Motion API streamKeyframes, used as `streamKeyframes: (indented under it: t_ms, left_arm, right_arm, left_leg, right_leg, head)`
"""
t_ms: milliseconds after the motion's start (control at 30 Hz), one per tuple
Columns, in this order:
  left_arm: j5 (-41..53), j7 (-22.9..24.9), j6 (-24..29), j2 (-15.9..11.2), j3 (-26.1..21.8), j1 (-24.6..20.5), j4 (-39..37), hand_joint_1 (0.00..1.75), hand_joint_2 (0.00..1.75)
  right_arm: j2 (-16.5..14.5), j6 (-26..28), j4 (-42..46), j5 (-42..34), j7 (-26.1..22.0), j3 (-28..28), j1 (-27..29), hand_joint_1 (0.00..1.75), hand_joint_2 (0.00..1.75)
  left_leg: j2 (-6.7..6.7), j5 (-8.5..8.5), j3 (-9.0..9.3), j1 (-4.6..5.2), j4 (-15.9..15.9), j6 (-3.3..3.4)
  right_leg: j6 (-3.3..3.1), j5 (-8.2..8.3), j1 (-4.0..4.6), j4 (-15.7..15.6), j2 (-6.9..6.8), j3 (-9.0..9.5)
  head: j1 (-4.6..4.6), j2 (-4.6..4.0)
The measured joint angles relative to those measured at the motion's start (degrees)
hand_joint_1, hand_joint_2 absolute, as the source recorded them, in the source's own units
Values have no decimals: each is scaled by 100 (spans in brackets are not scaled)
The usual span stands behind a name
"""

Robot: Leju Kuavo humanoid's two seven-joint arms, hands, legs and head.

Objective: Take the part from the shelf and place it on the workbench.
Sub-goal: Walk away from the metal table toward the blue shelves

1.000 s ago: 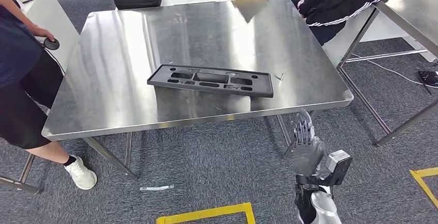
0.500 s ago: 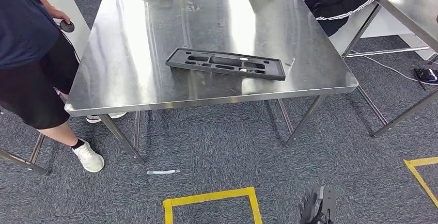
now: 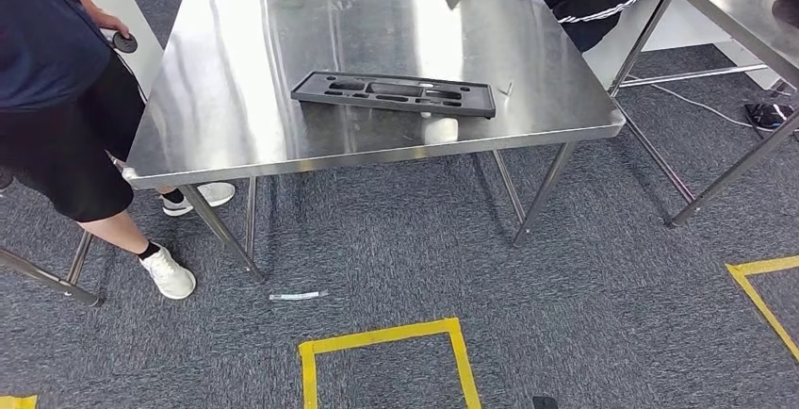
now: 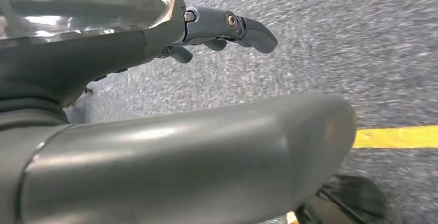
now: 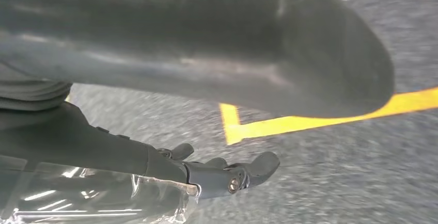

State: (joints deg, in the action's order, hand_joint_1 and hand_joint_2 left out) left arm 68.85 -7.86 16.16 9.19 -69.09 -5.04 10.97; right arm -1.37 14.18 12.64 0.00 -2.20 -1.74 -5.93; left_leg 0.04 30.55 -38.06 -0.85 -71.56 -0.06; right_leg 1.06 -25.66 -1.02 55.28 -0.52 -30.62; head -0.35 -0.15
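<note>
- On the steel workbench [image 3: 236,136]: the black slotted part [image 3: 393,94] lies flat near the front edge, free of both hands.
- Left hand [image 4: 155,43]: fingers extended over grey carpet, holding nothing.
- Right hand [image 5: 170,170]: fingers extended, holding nothing.
- Legible writing or labels: none can be read.

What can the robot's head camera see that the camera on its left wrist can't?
Head view alone: the steel table with the black part lying flat on it, and a person standing at the table's side. Left wrist view alone: the robot's left hand up close, holding nothing, fingers stretched out over the floor. Both show grey carpet and yellow tape.
</note>
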Motion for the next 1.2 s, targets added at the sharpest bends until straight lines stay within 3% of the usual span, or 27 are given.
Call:
streamKeyframes:
  t_ms: [67, 133, 167, 233, 300, 367, 400, 433, 467, 500, 567, 633, 667, 733, 767, 833, 900, 933, 967, 1000, 1033, 1100, 1167, 1200]
  left_arm:
    - [10, 1, 0, -1, 3, -13, 0, 0, 0]
    - [27, 1, 0, -1, 11, -35, 0, 0, 0]
    - [39, 1, -1, -3, 15, -42, 0, 0, 0]
    - [60, 1, -2, -9, 21, -45, 0, 0, 0]
    - [69, -1, -4, -14, 28, -54, 0, 0, 0]
    - [78, -19, -7, -18, 42, -62, 0, 0, 0]
    - [85, -38, -8, -19, 50, -63, 0, 0, 0]
    - [99, -64, -9, -19, 63, -62, 0, 0, 0]
    - [111, -90, -9, -19, 78, -62, 0, 0, 0]
    - [123, -113, -9, -17, 91, -61, 0, 0, 0]
    - [131, -138, -12, -14, 105, -58, 0, 0, 0]
    - [131, -143, -15, -8, 105, -54, 0, 0, 0]
    - [131, -144, -16, -7, 106, -55, 0, 0, 0]
    - [131, -145, -16, -7, 107, -63, 0, 0, 0]
    - [131, -145, -16, -8, 107, -66, 0, 0, 0]
    - [135, -142, -16, -11, 107, -54, 0, 0, 0]
    - [183, -139, -33, -12, 116, -32, 0, 0, 0]
    - [229, -138, -46, -12, 132, -25, 0, 0, 0]
    - [283, -138, -60, -12, 158, -22, 0, 0, 0]
    - [326, -138, -72, -11, 192, -21, 0, 0, 0]
    - [354, -146, -77, -10, 227, -20, 0, 0, 0]
    - [351, -200, -85, -12, 270, -16, 0, 0, 0]
    - [316, -269, -110, -15, 278, -5, 0, 0, 0]
    - [303, -290, -124, -16, 278, 0, 0, 0, 0]
  right_arm:
    - [1, 11, -35, 130, 81, -126, 29, 0, 0]
    - [-2, 30, -62, 221, 125, -237, 42, 0, 0]
    - [-5, 39, -74, 248, 134, -284, 44, 0, 0]
    - [-13, 53, -98, 274, 144, -355, 59, 0, 0]
    - [-21, 60, -119, 283, 155, -398, 83, 0, 0]
    - [-29, 65, -132, 290, 160, -428, 97, 0, 0]
    - [-31, 69, -135, 294, 160, -443, 100, 0, 0]
    - [-30, 78, -141, 298, 161, -458, 102, 0, 0]
    - [-27, 88, -147, 303, 164, -473, 104, 0, 0]
    - [-26, 101, -152, 304, 167, -485, 105, 0, 0]
    - [-25, 123, -156, 307, 172, -498, 94, 0, 0]
    - [-24, 139, -156, 306, 172, -499, 62, 0, 0]
    - [-25, 144, -156, 306, 172, -501, 50, 0, 0]
    - [-31, 148, -160, 306, 172, -503, 64, 0, 0]
    - [-31, 151, -164, 303, 174, -503, 88, 0, 0]
    - [-27, 157, -174, 292, 178, -502, 121, 0, 0]
    - [-24, 168, -176, 237, 157, -500, 144, 0, 0]
    - [-24, 176, -178, 181, 132, -495, 164, 0, 0]
    - [-23, 186, -182, 109, 103, -482, 194, 0, 0]
    - [-21, 195, -187, 34, 80, -459, 229, 0, 0]
    - [-18, 201, -193, -29, 69, -426, 260, 0, 0]
    - [-13, 195, -202, -83, 117, -367, 293, 0, 0]
    - [-8, 176, -207, -62, 211, -344, 301, 0, 0]
    - [-6, 169, -210, -46, 251, -342, 308, 0, 0]
  left_leg:
    - [-14, -188, 608, -29, 803, -9]
    - [-48, -174, 959, -10, 1355, 6]
    - [-61, -149, 987, 16, 1435, 24]
    - [-45, -204, 927, 36, 1472, 120]
    - [-15, -312, 819, 34, 1504, 274]
    - [7, -427, 672, 48, 1506, 367]
    - [21, -485, 591, 60, 1505, 383]
    - [43, -545, 505, 70, 1504, 388]
    - [71, -604, 418, 78, 1503, 386]
    - [107, -666, 336, 82, 1502, 378]
    - [186, -776, 216, 91, 1495, 337]
    - [293, -863, 169, 114, 1482, 276]
    - [350, -899, 162, 123, 1477, 248]
    - [434, -940, 146, 103, 1455, 189]
    - [397, -879, 128, 81, 1404, 154]
    - [194, -465, 2, 44, 997, 82]
    - [33, 63, -200, 32, 235, 36]
    - [9, 188, -249, 29, -56, 24]
    - [0, 196, -210, 24, -162, 19]
    - [-8, 104, -59, 16, -33, 20]
    - [-43, -36, 185, 4, 291, 27]
    - [-256, -197, 674, -26, 1018, 55]
    - [-382, -184, 854, -23, 1338, 90]
    - [-339, -188, 843, -9, 1362, 112]
  right_leg:
    - [60, 53, -4, 60, 2, -109]
    - [147, 110, 6, 105, 0, -179]
    - [196, 147, 6, 111, -3, -204]
    - [269, 176, -5, 127, 2, -249]
    - [241, -93, -9, 397, 14, -400]
    - [168, -597, -10, 1080, 23, -631]
    - [165, -773, -10, 1451, 25, -714]
    - [193, -831, -9, 1721, 27, -739]
    - [250, -759, -8, 1832, 27, -689]
    - [317, -600, -8, 1750, 19, -549]
    - [377, -364, 3, 1072, -99, 6]
    - [292, -480, 55, 193, -233, 576]
    - [234, -570, 82, -69, -247, 715]
    - [131, -591, 61, -180, -163, 705]
    - [81, -560, 41, -173, -125, 680]
    - [-32, -478, 13, -169, -71, 618]
    - [-95, -398, 30, -159, 3, 529]
    - [-94, -366, 37, -146, 51, 484]
    - [-85, -343, 41, -126, 100, 441]
    - [-72, -329, 40, -96, 150, 408]
    - [-60, -323, 36, -57, 206, 380]
    - [-36, -311, 40, 34, 324, 294]
    - [20, -278, 48, 92, 444, 198]
    - [63, -251, 48, 98, 506, 156]
  head:
    - [-2, 0]
    - [1, 0]
    - [2, 0]
    - [3, 0]
    - [23, 0]
    - [49, 0]
    - [55, 0]
    - [54, 0]
    - [56, 0]
    - [56, 0]
    - [62, 0]
    - [57, 0]
    - [52, 0]
    - [45, 0]
    - [42, 0]
    - [39, 0]
    - [35, 0]
    - [33, 0]
    - [33, 0]
    - [33, 0]
    - [32, 0]
    - [35, 0]
    - [33, 0]
    - [32, 0]
